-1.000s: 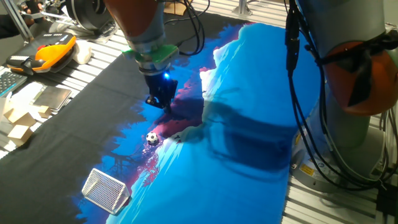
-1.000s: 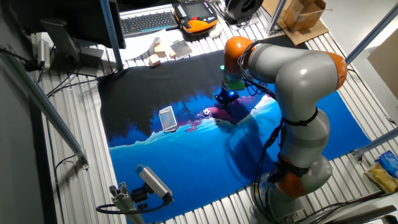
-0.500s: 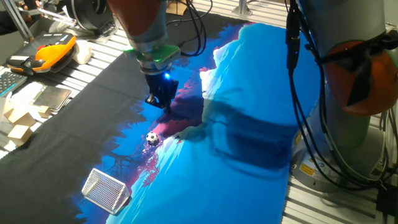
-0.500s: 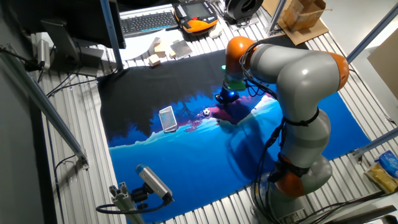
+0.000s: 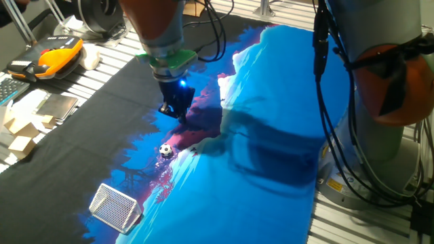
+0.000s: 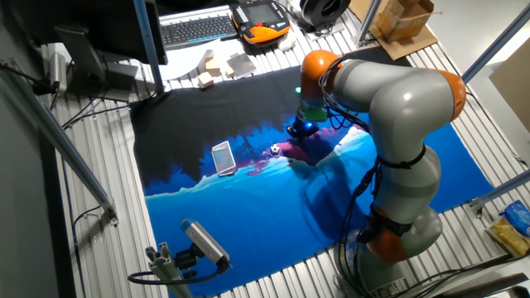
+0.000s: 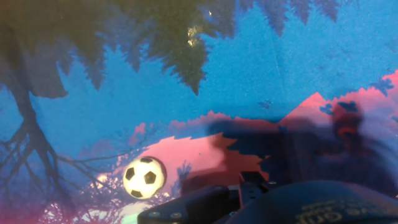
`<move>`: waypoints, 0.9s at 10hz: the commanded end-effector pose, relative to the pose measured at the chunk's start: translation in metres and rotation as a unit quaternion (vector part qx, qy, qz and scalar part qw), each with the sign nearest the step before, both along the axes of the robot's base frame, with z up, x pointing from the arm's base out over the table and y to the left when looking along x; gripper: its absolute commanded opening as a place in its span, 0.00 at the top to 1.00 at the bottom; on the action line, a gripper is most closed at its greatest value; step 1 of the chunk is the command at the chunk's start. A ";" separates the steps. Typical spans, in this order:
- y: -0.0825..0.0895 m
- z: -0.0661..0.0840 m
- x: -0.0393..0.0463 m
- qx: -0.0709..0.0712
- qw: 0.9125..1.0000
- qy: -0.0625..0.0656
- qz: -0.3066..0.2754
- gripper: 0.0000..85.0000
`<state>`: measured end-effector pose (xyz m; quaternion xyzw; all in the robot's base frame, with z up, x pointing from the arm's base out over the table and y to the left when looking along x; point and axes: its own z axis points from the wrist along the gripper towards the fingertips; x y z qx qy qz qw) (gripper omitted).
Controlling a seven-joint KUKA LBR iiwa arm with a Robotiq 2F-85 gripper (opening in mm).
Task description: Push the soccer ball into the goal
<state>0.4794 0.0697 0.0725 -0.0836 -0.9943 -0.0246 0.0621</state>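
I can read no lettering; a printed label at the bottom of my hand view is blurred. The soccer ball [image 5: 166, 150], white with black patches, sits on the blue-and-pink printed mat [image 5: 271, 88], between my gripper [image 5: 174, 111] and the white mesh goal [image 5: 115, 206], apart from both. The gripper's fingers are closed. Ball, goal and gripper sit exactly as a second ago.
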 end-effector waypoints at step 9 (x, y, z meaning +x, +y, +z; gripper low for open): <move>0.000 0.000 0.0000 -0.016 1.000 0.000 0.002 1.00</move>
